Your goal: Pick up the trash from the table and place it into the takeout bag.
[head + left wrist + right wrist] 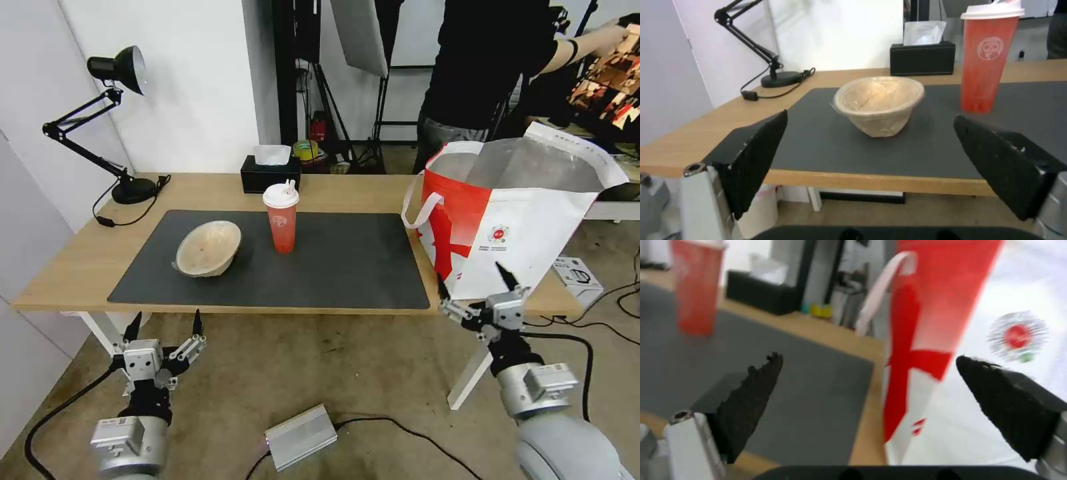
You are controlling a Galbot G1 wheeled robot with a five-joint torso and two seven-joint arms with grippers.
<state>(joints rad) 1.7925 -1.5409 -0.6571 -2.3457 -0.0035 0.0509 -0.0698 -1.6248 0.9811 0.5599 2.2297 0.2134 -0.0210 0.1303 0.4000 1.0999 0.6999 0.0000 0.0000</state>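
Approach step: left tool (164,321) and right tool (477,280), both wide and empty, off the worktop's (80,267) near edge; pulp bowl (208,249) and cup (281,217) await transfer rightward into takeout bag (527,220).

We see a tilted beige pulp bowl (208,249) beside an upright red cup (281,218) on the mat (333,267); the open takeout bag (513,220) stands at the table's (73,267) right end.

At frame centre the mat (333,267) lies on the table (80,267), carrying the pulp bowl (208,249) left of the drink cup (281,219), with the tissue box (270,175) behind and the takeout bag (527,227) at right.
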